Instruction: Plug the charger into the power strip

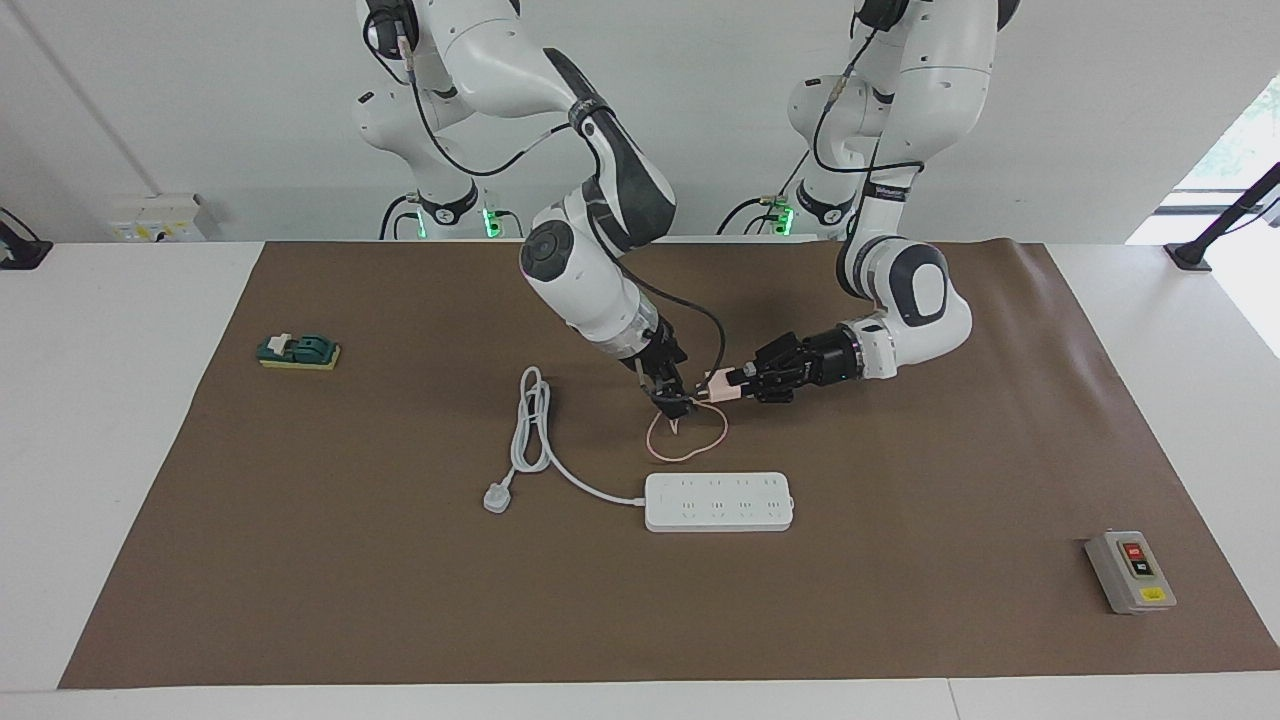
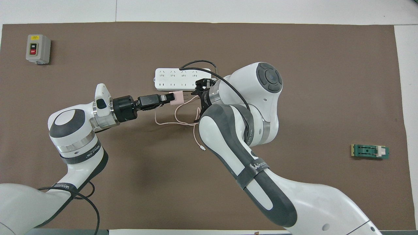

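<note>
My left gripper point(image 1: 730, 387) is shut on the pale-pink charger point(image 1: 716, 386) and holds it level, above the mat, on the side of the power strip point(image 1: 718, 501) nearer to the robots. In the overhead view the charger point(image 2: 178, 97) points its prongs toward my right gripper point(image 2: 198, 98). The thin pink cable point(image 1: 688, 440) hangs in a loop down to the mat. My right gripper point(image 1: 674, 407) points down beside the charger and is open and empty. The white strip point(image 2: 176, 79) lies flat with its sockets up.
The strip's thick white cord and white plug point(image 1: 497, 497) lie toward the right arm's end. A green-and-yellow switch block point(image 1: 298, 351) sits further that way. A grey box with red and black buttons point(image 1: 1130, 571) sits toward the left arm's end.
</note>
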`<state>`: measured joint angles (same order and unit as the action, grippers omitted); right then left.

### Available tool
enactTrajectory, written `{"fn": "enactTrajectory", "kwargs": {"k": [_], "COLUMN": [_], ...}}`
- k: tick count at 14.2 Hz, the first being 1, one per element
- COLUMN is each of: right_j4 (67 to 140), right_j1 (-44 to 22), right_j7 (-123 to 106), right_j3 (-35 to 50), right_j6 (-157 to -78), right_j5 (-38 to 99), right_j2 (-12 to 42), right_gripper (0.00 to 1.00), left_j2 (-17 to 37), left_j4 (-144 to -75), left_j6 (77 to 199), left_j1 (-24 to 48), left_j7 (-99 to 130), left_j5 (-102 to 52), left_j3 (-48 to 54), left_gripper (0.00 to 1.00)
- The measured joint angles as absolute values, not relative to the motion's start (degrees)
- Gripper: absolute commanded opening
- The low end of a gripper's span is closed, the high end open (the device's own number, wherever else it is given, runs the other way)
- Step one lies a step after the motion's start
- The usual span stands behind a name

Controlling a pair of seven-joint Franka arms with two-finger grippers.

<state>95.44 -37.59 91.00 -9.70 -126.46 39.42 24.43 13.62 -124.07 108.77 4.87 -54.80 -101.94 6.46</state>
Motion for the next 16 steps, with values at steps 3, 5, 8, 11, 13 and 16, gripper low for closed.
{"fn": "enactTrajectory", "kwargs": {"k": [3, 5, 8, 11, 13, 16], "right_j4": [95.31, 95.11, 94.97, 95.02, 95.03, 95.03], "right_j1": [-32.92, -29.93, -25.82, -21.37, -18.57, -14.61], "right_j7": [81.61, 73.29, 59.22, 44.32, 36.90, 26.42], "right_j3": [-9.86, -9.95, -10.09, -10.16, -10.19, -10.22], "right_j6": [-120.37, -114.70, -104.82, -97.83, -96.05, -94.13], "right_j5": [34.91, 29.58, 20.55, 14.66, 11.80, 8.95], "right_j2": [23.14, 21.09, 16.56, 13.37, 12.65, 11.58], "right_gripper": [1.00, 1.00, 1.00, 1.00, 1.00, 1.00], "left_j2": [10.43, 8.03, 3.76, -0.74, -2.13, -2.20], "left_j4": [-123.18, -121.34, -117.88, -114.74, -110.68, -102.65], "left_j6": [109.05, 109.30, 109.27, 105.28, 97.23, 87.30], "left_j1": [4.09, 2.42, -0.99, -5.14, -10.01, -15.57], "left_j7": [-48.38, -41.09, -27.38, -16.58, -14.37, -13.57], "left_j5": [-96.26, -88.81, -74.14, -57.67, -48.04, -36.27], "left_j3": [5.98, 5.73, 5.60, 5.38, 5.05, 4.65], "left_gripper": [0.00, 0.00, 0.00, 0.00, 0.00, 0.00]}}
